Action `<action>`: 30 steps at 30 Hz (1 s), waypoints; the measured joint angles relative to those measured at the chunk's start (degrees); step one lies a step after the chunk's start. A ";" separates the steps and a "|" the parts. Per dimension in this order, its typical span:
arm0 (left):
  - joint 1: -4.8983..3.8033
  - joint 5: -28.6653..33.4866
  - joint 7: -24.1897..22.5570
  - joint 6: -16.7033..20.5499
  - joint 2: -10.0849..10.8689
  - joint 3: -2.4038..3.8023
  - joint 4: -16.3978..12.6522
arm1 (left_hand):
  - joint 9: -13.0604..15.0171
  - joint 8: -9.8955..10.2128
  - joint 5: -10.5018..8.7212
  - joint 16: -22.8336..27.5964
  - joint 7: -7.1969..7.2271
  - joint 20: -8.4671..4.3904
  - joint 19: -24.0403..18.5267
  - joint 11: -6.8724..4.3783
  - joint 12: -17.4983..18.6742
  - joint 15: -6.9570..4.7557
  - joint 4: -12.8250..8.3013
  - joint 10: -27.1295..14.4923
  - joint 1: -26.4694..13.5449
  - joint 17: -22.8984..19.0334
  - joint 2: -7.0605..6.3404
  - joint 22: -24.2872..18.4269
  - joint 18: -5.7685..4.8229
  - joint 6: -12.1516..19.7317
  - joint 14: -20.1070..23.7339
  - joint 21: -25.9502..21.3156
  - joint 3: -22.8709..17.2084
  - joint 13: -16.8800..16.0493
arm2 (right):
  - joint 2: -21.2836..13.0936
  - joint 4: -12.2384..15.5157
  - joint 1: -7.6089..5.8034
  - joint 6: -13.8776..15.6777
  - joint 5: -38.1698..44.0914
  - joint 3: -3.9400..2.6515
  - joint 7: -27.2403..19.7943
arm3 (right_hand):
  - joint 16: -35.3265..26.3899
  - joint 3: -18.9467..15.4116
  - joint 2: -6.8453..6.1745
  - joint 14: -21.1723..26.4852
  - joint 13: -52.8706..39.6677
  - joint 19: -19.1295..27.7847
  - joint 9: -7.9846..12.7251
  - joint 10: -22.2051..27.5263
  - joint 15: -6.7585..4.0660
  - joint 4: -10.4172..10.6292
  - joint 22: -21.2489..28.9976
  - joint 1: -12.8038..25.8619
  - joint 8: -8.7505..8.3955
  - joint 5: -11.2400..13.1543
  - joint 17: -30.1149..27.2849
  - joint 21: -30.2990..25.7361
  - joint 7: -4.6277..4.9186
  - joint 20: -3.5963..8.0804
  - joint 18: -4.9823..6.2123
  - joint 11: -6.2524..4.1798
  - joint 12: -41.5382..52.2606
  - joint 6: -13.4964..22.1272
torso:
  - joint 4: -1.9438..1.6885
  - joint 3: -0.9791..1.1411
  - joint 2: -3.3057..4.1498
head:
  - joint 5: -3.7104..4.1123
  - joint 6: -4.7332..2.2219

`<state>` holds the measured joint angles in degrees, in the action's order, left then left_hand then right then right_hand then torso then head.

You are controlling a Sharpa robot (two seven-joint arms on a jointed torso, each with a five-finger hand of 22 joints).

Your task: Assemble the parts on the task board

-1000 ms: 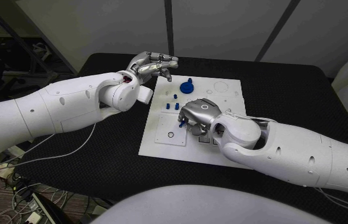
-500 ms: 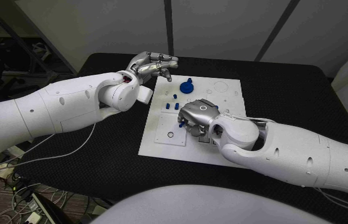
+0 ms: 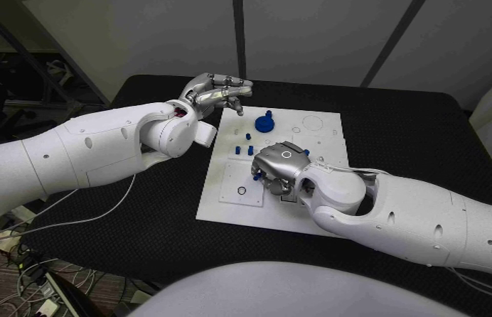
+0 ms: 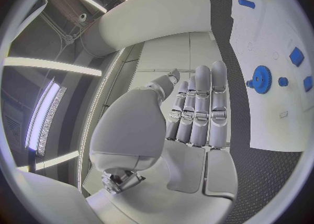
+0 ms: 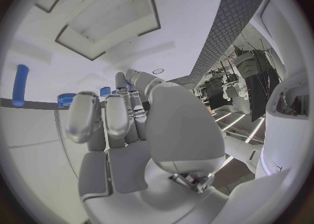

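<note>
So we judge assy early: blue gear (image 3: 264, 124) seated on task board (image 3: 318, 214), small pegs (image 3: 244, 149) loose; right hand (image 3: 279, 166) curled over board, grip unclear; left hand (image 3: 215, 92) empty, fingers together.

Black matte tabletop (image 3: 410, 129), rounded corners, fine diamond-textured surface; occupies the centre of the head view. Pale grey wall panels (image 3: 308, 25), across the upper frame behind the tabletop, divided by dark vertical and slanted seams (image 3: 238, 18). Dark metal framing and cluttered equipment (image 3: 41, 75), upper left. Tangle of white and grey cables on the floor (image 3: 46, 271), lower left. Long bright ceiling light strips (image 4: 49, 67), left part of the left wrist view. Small dome-shaped ceiling fixture (image 4: 82, 18), upper left there.
</note>
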<state>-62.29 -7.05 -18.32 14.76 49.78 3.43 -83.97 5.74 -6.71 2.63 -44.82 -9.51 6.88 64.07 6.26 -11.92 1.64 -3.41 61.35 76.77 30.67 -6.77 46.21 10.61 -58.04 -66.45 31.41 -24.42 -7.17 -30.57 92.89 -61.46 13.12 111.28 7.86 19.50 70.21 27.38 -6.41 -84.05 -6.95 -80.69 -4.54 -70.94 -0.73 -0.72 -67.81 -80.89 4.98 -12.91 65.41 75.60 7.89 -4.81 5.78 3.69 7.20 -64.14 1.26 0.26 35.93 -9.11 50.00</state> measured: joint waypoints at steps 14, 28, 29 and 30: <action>0.00 0.00 0.06 -0.05 0.00 0.00 0.00 | 0.00 0.00 0.00 0.00 0.00 0.00 0.00 0.00 0.00 0.00 0.00 0.00 0.00 0.01 0.00 -0.04 0.00 0.00 0.00 0.00 0.00 0.00 | 0.17 -0.03 0.11 0.31 -0.22 0.13 -0.52 | 0.00 0.00 0.16 0.00 -0.04 0.00 -0.03 0.00 0.00 0.00 0.01 0.16 -0.07 0.00 -0.09 0.00 0.10 0.00 0.00 0.00 0.00 -0.09 | 0.00 0.02 0.00 | -0.08 0.00; 0.00 0.01 0.18 -0.22 0.00 0.00 -0.02 | 0.00 0.00 0.00 0.00 0.00 0.00 0.00 0.00 0.00 0.00 0.00 0.00 0.00 0.01 0.00 -0.04 0.00 0.00 0.00 0.00 0.00 -0.01 | 0.47 -0.77 0.20 0.40 -1.02 0.25 -0.85 | -0.51 -0.31 -0.84 0.15 0.83 0.72 0.67 3.67 0.19 0.58 1.18 1.91 -1.39 0.78 -1.83 -0.64 0.96 -0.72 0.00 1.12 -2.83 3.49 | 0.00 0.02 0.03 | -0.13 0.00; 0.00 0.01 0.19 -0.24 0.00 0.00 -0.02 | 0.00 0.00 0.00 0.00 0.00 0.00 0.00 0.00 0.00 0.00 0.00 0.01 0.00 0.01 0.00 -0.04 0.00 0.00 0.00 0.00 0.00 -0.01 | 0.47 -0.85 0.23 0.40 -1.09 0.26 -0.85 | -0.69 -0.30 -1.06 0.00 1.09 0.91 0.77 4.52 0.45 0.83 1.50 2.14 -1.39 0.95 -2.04 -0.91 1.07 -0.91 0.00 1.34 -3.13 4.31 | 0.00 0.02 0.03 | -0.13 0.00; 0.00 0.01 0.21 -0.26 0.00 0.00 -0.02 | 0.00 0.00 0.00 0.00 0.00 0.00 0.00 0.00 0.00 0.00 0.00 0.01 0.00 0.01 0.00 -0.03 0.00 0.00 0.00 0.00 0.00 -0.01 | 0.47 -0.89 0.23 0.40 -1.15 0.26 -0.85 | -0.89 -0.30 -1.27 0.02 1.41 1.36 0.85 5.86 0.66 0.83 2.13 2.34 -1.39 0.99 -2.46 -1.38 1.16 -1.14 0.00 1.66 -3.36 5.59 | 0.00 0.02 0.03 | -0.15 0.00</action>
<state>-62.29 -7.04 -18.11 14.50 49.78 3.43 -83.99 5.74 -6.71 2.63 -44.82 -9.51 6.88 64.07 6.26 -11.92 1.64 -3.40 61.35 76.77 30.68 -6.77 46.17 10.61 -58.04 -66.45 31.41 -24.42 -7.17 -30.10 92.00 -61.22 13.53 110.13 8.12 18.65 69.32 27.08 -7.68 -84.02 -5.53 -79.33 -3.70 -65.08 -0.07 0.11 -65.68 -78.55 3.60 -11.92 62.95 74.21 9.05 -5.95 5.78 5.36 3.84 -58.55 1.26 0.28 35.96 -9.26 50.00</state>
